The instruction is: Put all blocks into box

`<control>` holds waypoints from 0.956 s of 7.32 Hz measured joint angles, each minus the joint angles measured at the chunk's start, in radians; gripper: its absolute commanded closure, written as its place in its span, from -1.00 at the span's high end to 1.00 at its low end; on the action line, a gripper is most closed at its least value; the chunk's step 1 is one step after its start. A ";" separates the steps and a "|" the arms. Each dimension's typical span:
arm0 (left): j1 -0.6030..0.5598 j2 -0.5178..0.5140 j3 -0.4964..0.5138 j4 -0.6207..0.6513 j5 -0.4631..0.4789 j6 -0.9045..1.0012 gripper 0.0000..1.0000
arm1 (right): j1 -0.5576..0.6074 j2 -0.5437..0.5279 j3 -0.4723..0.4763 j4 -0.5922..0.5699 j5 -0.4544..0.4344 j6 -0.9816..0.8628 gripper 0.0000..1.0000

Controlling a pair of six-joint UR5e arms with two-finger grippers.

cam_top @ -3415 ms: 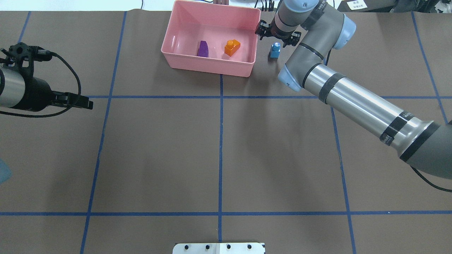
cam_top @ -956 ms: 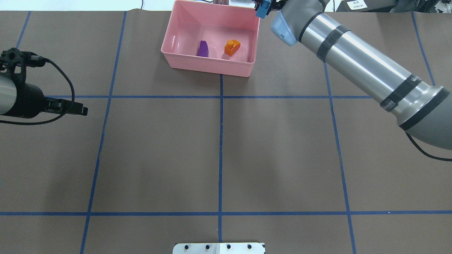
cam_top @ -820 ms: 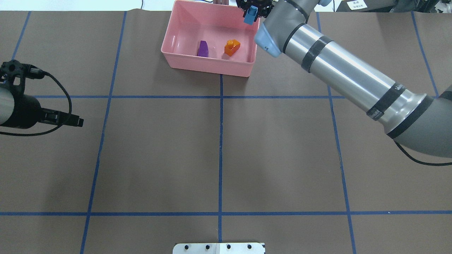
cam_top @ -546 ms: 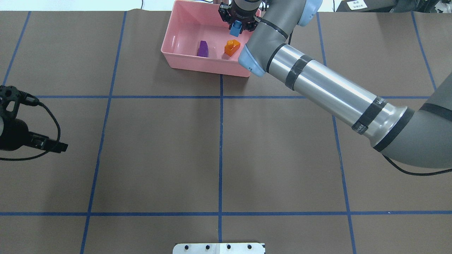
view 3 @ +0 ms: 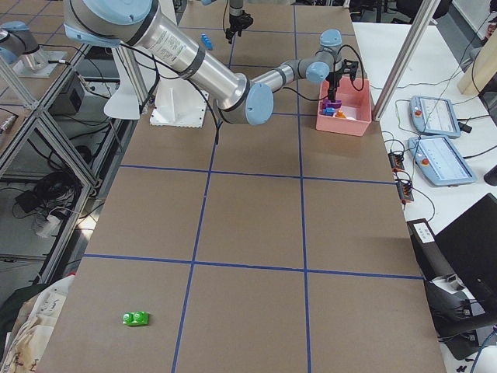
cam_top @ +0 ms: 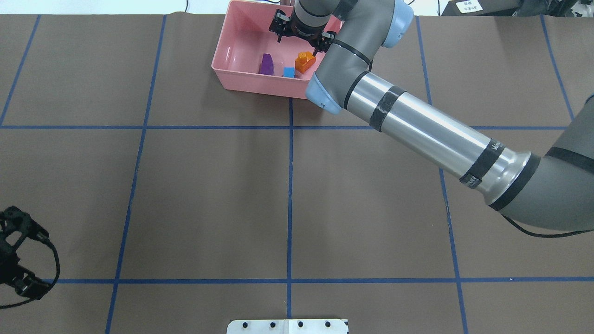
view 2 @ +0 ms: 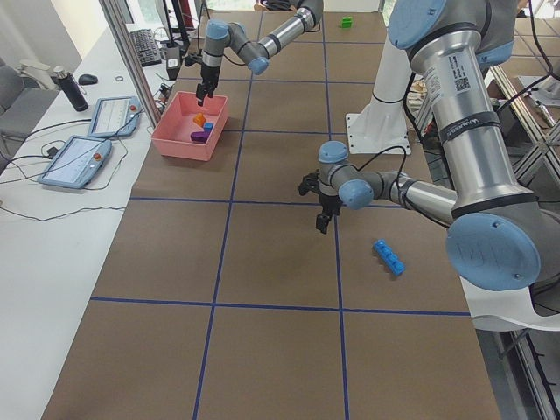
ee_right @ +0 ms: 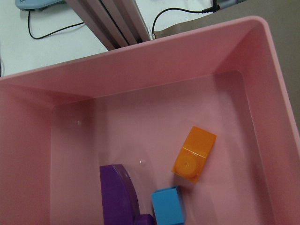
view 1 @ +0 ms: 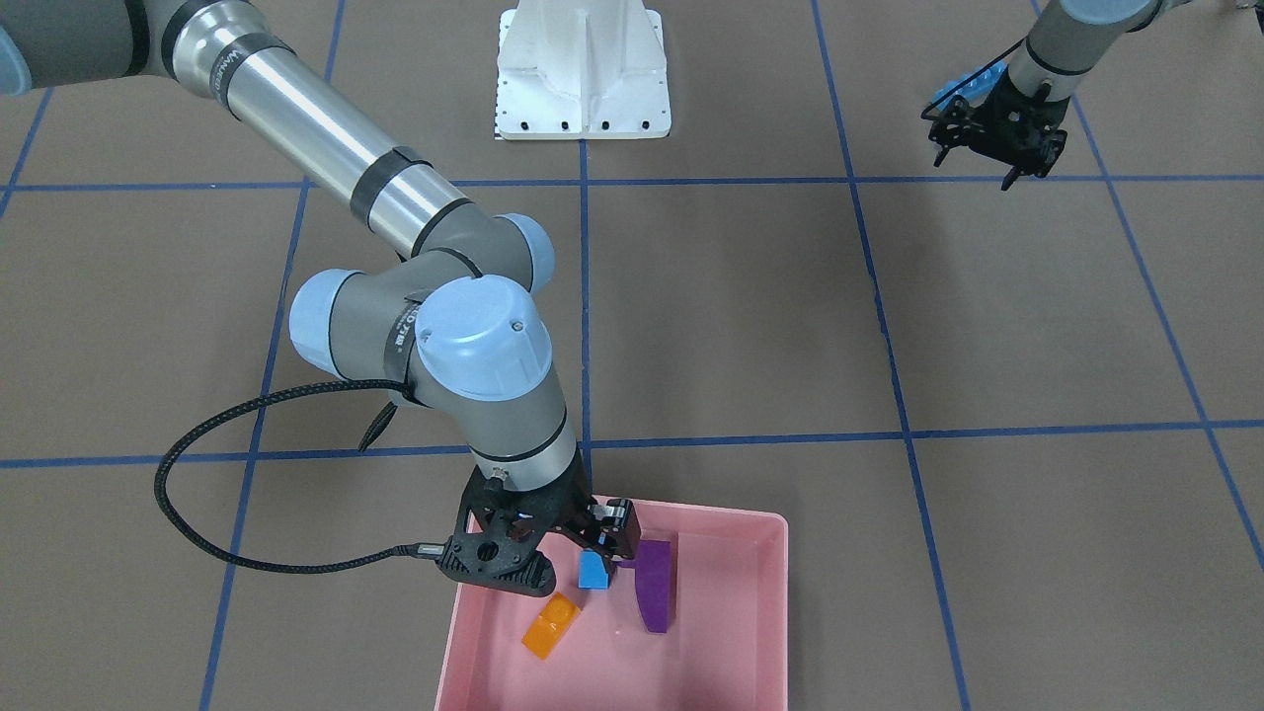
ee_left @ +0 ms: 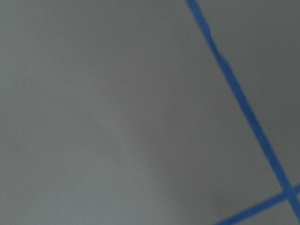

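The pink box [cam_top: 230,51] stands at the table's far edge. In it lie the purple sloped brick [cam_top: 266,64], the orange brick [cam_top: 304,61] and the small blue brick [cam_top: 289,72]; all three also show in the right wrist view, with the small blue brick [ee_right: 167,205] at the bottom. My right gripper [cam_top: 299,44] hangs open and empty over the box. The long blue bar [view 2: 389,256] lies on the table beside my left gripper [view 2: 319,219], which looks open and empty. The green brick [view 3: 135,318] lies far off at the table's right end.
The white robot base [view 1: 583,69] stands at the near edge. Blue tape lines [cam_top: 290,185] cross the brown table cover. Tablets and cables [view 2: 109,114] lie beyond the box.
My right gripper carried the small blue brick over the box wall, opened, and the brick now lies in the box. My left arm swung back toward the robot's side of the table.
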 measured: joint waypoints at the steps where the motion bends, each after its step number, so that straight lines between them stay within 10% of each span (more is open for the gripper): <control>1: 0.120 0.052 -0.015 -0.002 0.059 -0.002 0.99 | 0.035 -0.028 0.066 -0.045 0.059 -0.008 1.00; 7: 0.486 0.142 -0.017 -0.001 0.123 -0.026 0.71 | 0.130 -0.222 0.303 -0.107 0.182 -0.054 1.00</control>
